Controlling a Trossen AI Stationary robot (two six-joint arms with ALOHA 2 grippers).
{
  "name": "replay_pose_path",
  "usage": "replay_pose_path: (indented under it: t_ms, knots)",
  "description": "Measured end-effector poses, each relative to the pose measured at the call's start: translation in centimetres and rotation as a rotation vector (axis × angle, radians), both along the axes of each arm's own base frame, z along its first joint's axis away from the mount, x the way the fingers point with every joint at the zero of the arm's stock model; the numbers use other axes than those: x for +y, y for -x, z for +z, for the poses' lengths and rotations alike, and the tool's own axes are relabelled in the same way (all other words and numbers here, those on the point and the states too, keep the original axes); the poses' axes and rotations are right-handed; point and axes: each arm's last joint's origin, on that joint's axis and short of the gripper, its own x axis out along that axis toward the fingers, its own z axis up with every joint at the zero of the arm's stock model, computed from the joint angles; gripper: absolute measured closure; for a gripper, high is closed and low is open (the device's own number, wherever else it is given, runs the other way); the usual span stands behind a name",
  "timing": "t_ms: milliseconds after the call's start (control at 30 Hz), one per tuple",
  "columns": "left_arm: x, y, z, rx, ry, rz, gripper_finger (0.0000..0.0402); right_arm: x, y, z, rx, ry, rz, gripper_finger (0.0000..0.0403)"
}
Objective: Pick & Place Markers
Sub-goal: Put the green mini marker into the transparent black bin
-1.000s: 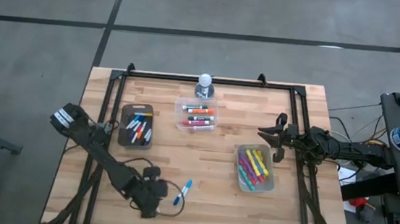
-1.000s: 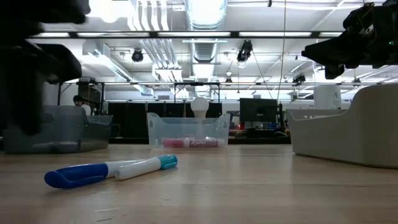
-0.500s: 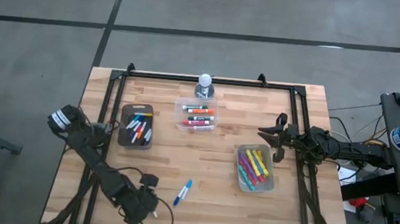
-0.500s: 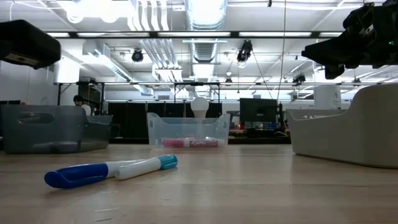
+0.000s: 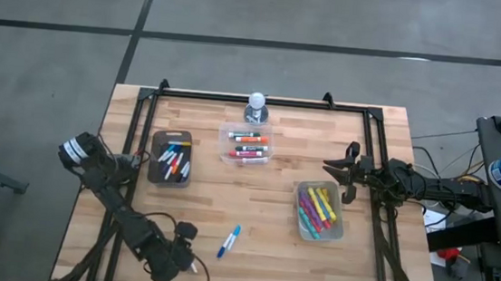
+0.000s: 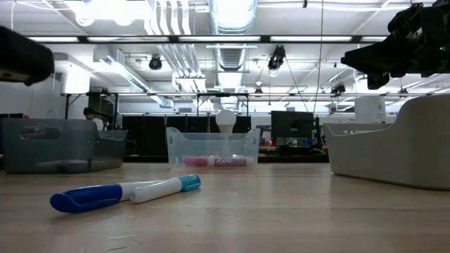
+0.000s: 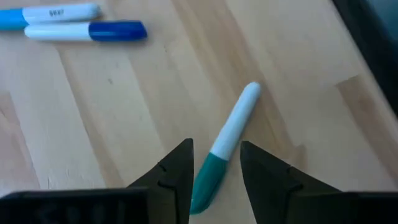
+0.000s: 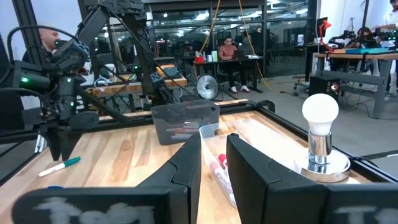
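The left gripper (image 7: 216, 147) hangs low over the lower left of the table (image 5: 268, 251) in the overhead picture, close to the front edge. Its claws stand moderately wide and hold nothing. A green-capped marker (image 7: 222, 149) with a white body lies flat on the wood right beneath the gap, and seen from across the table the fingertips stop just short of it. From overhead that marker's white end shows past the gripper.

Just to the right, a pair of blue-capped markers (image 5: 229, 241) lie side by side, touching, with bare planks all around them. The front strip of the table from there to the lower right corner is open wood.

The dark grey tray (image 5: 153, 170) sits at centre left, inside the black frame rail, with loose markers in it. The clear tub (image 5: 248, 133) stands upper centre with red, orange and white pens inside, and a light bulb (image 5: 256, 102) stands on its base behind it, near the far edge. A third tub (image 5: 341, 223) at lower right holds yellow, pink and green markers.

The right gripper (image 5: 336, 178) waits at the right side, level with the middle of the table, up in the air above and just beyond the third tub's far corner. Its claws are only narrowly apart and hold nothing.
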Motion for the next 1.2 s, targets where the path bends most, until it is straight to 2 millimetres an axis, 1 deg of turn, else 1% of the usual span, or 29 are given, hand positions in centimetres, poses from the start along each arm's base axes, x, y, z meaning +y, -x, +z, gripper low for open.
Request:
replay_pose_path:
  t_ms: [367, 533, 667, 933, 1100, 1200]
  knots:
    - [0.9, 0.8, -2.3, -0.001, 0.021, 0.023, 0.0275, 0.0, 0.0, 0.0, 0.0, 0.0, 0.0, 0.0335]
    - [1.3, 1.0, -2.8, -0.004, 0.034, 0.067, 0.0277, 0.0, 0.0, 0.0, 0.0, -0.001, 0.0, 0.0335]
    - [1.3, 1.0, -2.8, -0.009, 0.038, 0.097, 0.0298, 0.0, 0.0, 0.0, 0.0, 0.0, 0.0, 0.0335]
    - [1.5, 0.7, -2.6, -0.035, 0.016, 0.125, 0.0377, 0.0, 0.0, 0.0, 0.0, 0.0, 0.0, 0.0335]
    - [1.8, 0.2, -2.4, -0.019, 0.003, 0.141, 0.0378, 0.0, 0.0, 0.0, 0.0, 0.0, 0.0, 0.0335]
    - [2.2, 0.1, -2.0, 0.014, -0.045, 0.154, 0.0371, 0.0, 0.0, 0.0, 0.0, -0.001, 0.0, 0.0335]
